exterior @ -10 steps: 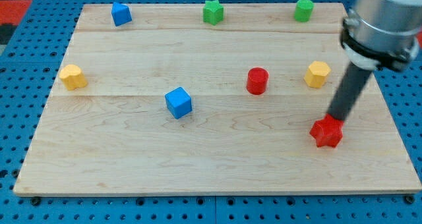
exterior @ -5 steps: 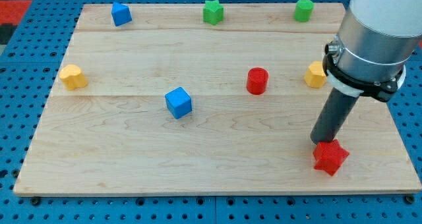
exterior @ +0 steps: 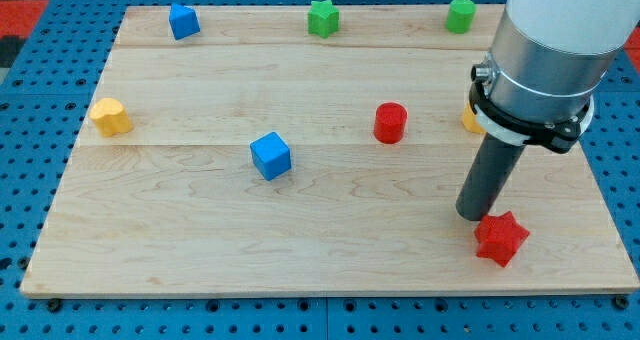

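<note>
Your rig carried no jaws, so nothing was held: my tip (exterior: 474, 216) rested on the tabletop (exterior: 200, 240) at the lower right of the frame, just upper-left of the red star block (exterior: 501, 239), with the red cylinder (exterior: 390, 122) well above.

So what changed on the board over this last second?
The red star block slid toward the view's bottom, pushed by my tip, which then drifted to the view's left and now sits at the star's upper left. The arm now hides most of a yellow block. Other blocks stayed put.
</note>
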Tool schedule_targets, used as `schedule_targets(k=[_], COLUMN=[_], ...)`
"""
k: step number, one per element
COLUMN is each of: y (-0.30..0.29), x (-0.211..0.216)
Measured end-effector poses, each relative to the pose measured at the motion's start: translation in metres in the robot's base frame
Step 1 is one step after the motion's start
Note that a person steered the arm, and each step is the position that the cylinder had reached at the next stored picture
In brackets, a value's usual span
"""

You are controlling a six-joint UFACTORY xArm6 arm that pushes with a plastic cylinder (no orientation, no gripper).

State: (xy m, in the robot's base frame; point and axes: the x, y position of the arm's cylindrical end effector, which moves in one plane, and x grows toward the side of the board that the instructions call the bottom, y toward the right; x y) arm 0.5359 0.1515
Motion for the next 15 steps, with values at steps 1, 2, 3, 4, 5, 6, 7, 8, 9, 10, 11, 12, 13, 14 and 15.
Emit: schedule_targets(k=[1,2,3,4,5,6,7,8,9,10,11,12,13,14,15], y=[-0.001,-0.005,-0.008,-0.008,-0.008,-0.009,-0.009,-0.012,-0.02,-0.034,-0.049,-0.063,-0.075,-0.089,-0.097], x=[0.0,0.0,0.0,0.0,0.0,0.0,0.0,0.0,0.0,0.0,0.0,0.0,0.0,0.0,0.0])
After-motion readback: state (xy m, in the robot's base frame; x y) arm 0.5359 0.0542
